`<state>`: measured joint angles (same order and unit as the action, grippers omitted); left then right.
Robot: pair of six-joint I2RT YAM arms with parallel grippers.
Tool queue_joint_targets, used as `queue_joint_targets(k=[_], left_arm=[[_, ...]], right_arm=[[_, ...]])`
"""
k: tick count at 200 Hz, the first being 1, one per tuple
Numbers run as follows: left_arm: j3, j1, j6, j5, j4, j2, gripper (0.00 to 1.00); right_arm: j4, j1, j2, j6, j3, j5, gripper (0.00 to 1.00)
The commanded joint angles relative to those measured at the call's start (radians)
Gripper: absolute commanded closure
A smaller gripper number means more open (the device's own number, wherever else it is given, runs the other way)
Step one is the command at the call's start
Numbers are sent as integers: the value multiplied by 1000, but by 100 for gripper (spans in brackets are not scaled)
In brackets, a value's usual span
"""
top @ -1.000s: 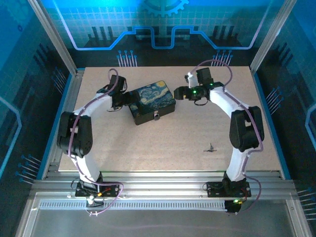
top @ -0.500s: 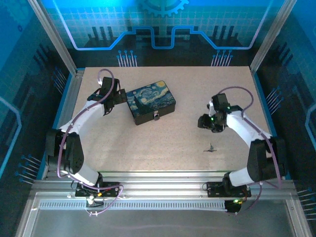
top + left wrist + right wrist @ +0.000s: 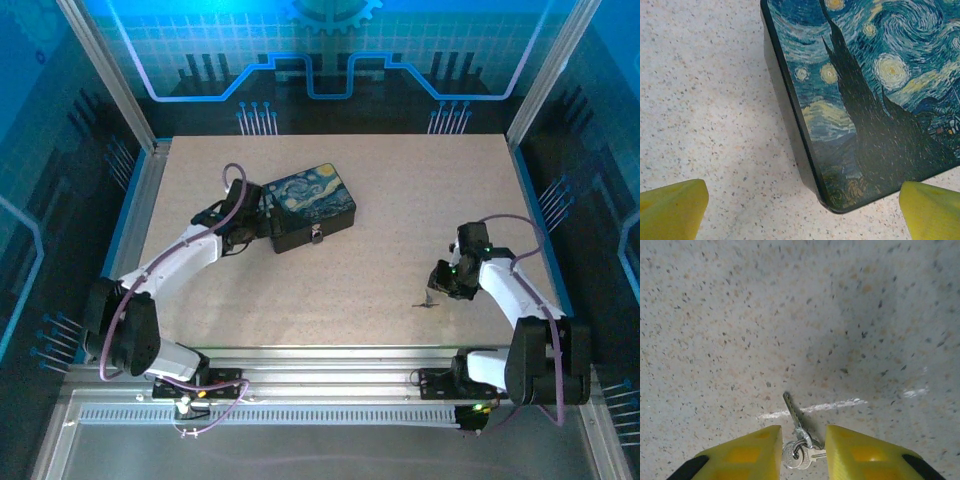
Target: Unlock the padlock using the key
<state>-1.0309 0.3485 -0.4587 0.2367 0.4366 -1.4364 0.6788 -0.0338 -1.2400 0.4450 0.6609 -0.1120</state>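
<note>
A small bunch of keys lies on the table, and the key (image 3: 791, 412) points away from me with its ring between my right gripper's (image 3: 803, 450) yellow fingers (image 3: 747, 452). Those jaws stand narrow around the bunch, a little gap still showing. From above, the key (image 3: 428, 300) lies just under the right gripper (image 3: 434, 290). The padlock (image 3: 317, 237) hangs on the front face of the painted box (image 3: 308, 205). My left gripper (image 3: 262, 228) is wide open at the box's near left corner (image 3: 840, 200), one finger (image 3: 670, 210) on each side, nothing held.
A white scratch line (image 3: 835, 406) crosses the speckled table by the key. Metal rails (image 3: 320, 370) run along the table's near edge, and blue panels wall in the sides and back.
The right arm swung from beside the box down to the key and narrowed its jaws around it. The left arm shifted back toward the near edge, to the box's near left corner.
</note>
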Motion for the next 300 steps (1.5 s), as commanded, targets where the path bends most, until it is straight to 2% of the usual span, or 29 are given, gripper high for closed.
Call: queue_joint_targets(k=[1, 67, 218, 300], left_arm=[[7, 14, -39, -41, 7, 31, 1], [-36, 14, -23, -36, 22, 23, 1], [-60, 13, -2, -39, 10, -7, 1], [-55, 14, 6, -31, 17, 8, 1]], right_arm=[[-35, -9, -12, 14, -25, -64, 75], [-9, -9, 19, 45, -58, -38, 75], [-103, 25, 12, 80, -116, -66, 79], [-125, 31, -36, 62, -120, -78, 88]])
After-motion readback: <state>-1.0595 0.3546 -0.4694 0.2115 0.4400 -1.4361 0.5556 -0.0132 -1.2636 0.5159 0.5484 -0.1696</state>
